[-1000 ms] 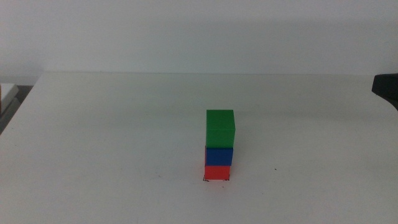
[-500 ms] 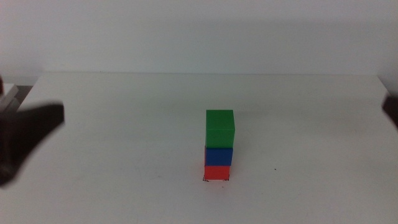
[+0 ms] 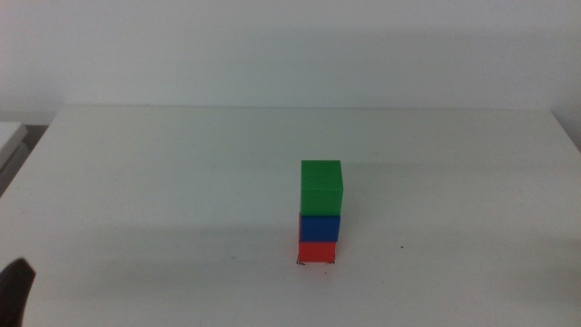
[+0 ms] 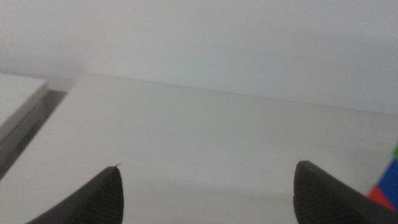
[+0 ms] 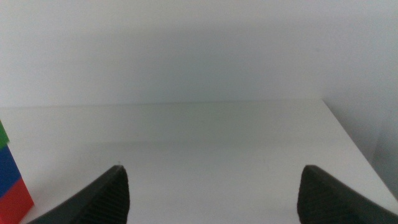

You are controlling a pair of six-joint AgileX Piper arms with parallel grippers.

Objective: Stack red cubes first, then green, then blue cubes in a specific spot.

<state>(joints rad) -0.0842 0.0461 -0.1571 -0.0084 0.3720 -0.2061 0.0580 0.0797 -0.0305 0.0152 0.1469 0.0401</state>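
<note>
One stack stands on the white table in the middle view. The red cube [image 3: 317,252] is at the bottom, the blue cube [image 3: 320,227] on it, the green cube [image 3: 321,186] on top. My left gripper [image 4: 208,186] is open and empty; only a dark tip of it [image 3: 14,292] shows at the middle view's bottom left corner. The stack's edge shows in the left wrist view [image 4: 388,186]. My right gripper [image 5: 214,190] is open and empty and is out of the middle view. The right wrist view shows the stack's edge [image 5: 11,174].
The white table [image 3: 182,182] ends at a white wall behind. A pale shelf edge [image 3: 9,136] lies past the table's left edge. A small dark mark [image 3: 300,262] sits at the stack's foot.
The left arm swept through the middle view's left side and dropped to the bottom left corner. The right gripper left the right edge. The stack has not moved.
</note>
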